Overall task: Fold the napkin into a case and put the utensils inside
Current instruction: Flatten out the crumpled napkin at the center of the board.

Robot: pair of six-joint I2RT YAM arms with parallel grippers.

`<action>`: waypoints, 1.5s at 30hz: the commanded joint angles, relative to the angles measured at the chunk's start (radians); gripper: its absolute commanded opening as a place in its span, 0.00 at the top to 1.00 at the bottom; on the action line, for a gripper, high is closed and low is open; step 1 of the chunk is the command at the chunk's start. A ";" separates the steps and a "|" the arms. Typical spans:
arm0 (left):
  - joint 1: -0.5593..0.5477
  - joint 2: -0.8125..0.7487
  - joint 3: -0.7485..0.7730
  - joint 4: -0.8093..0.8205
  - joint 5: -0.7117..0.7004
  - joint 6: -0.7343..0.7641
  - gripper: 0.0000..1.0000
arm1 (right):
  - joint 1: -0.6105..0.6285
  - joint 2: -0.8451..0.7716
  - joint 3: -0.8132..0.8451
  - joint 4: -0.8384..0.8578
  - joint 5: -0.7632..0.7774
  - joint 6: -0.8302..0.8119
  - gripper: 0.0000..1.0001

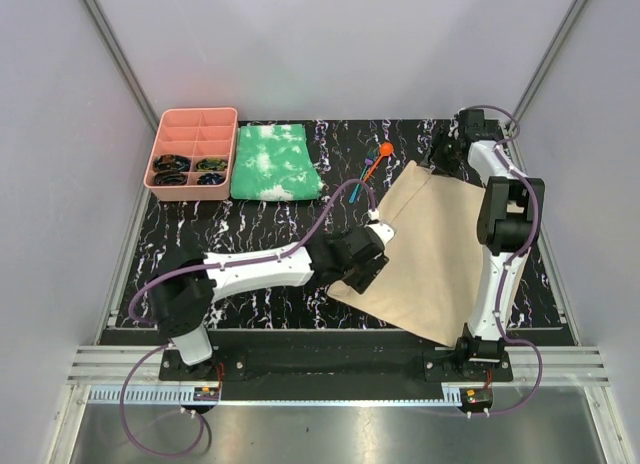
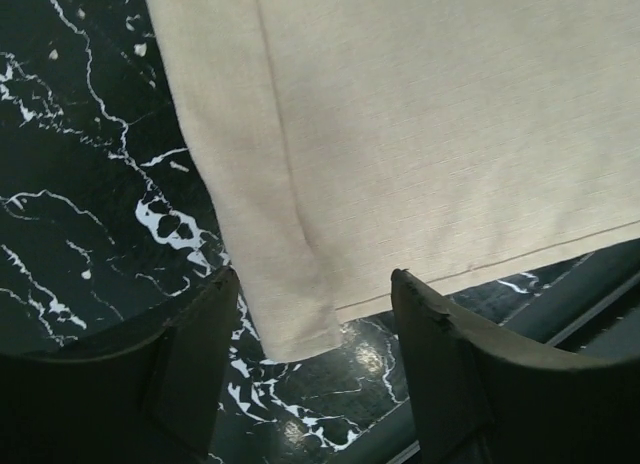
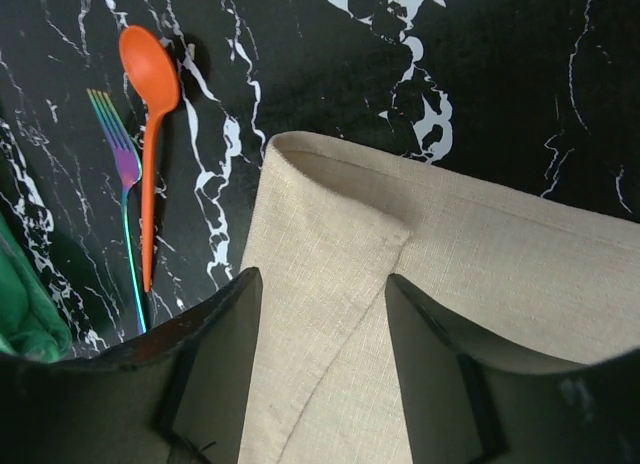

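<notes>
The tan napkin [image 1: 430,249] lies flat on the right half of the black marble table, its left edge folded over into a narrow flap. My left gripper [image 1: 362,274] stands open over the napkin's near-left corner [image 2: 420,134], and that corner shows between the left gripper's [image 2: 312,284] fingers. My right gripper [image 1: 440,149] is open above the far-left corner of the napkin [image 3: 480,274], where the flap's fold shows ahead of the right gripper's [image 3: 320,279] jaws. The utensils, an orange spoon [image 3: 150,104] and a slim teal fork [image 3: 125,204], lie side by side on the table just left of that corner.
A green-and-white mottled cloth [image 1: 273,162] lies folded at the back centre, and its edge [image 3: 25,314] shows in the right wrist view. A pink compartment tray [image 1: 192,154] holding dark items sits at the back left. The table's front edge [image 2: 560,304] runs close to the napkin's near corner.
</notes>
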 commanded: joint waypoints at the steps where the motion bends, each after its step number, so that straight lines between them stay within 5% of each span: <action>1: -0.013 0.042 0.006 -0.022 -0.108 0.021 0.33 | -0.002 0.032 0.068 0.024 -0.031 -0.007 0.41; 16: 0.010 0.141 0.002 -0.038 -0.158 0.021 0.40 | -0.042 -0.010 -0.034 -0.007 -0.016 0.003 0.33; 24: 0.071 0.148 -0.019 -0.039 -0.115 0.017 0.32 | -0.091 -0.101 -0.138 -0.012 -0.074 0.040 0.25; 26: 0.114 0.147 -0.024 -0.039 -0.105 0.012 0.40 | -0.093 -0.126 -0.170 -0.016 -0.062 0.046 0.25; 27: 0.131 0.148 -0.025 -0.038 -0.102 0.009 0.52 | -0.093 -0.134 -0.197 -0.013 -0.059 0.045 0.24; 33: 0.406 0.014 -0.112 0.094 0.102 -0.121 0.68 | -0.097 -0.160 -0.261 -0.009 -0.020 0.028 0.25; 38: 0.544 -0.131 -0.254 0.248 0.320 -0.221 0.54 | -0.093 -0.195 -0.296 0.033 -0.109 0.077 0.30; 42: 0.467 -0.264 -0.321 0.327 0.385 -0.226 0.45 | -0.073 -0.191 -0.316 0.142 -0.183 0.135 0.30; 45: 0.368 -0.269 -0.307 0.332 0.371 -0.220 0.49 | -0.067 -0.146 -0.261 0.157 -0.162 0.149 0.31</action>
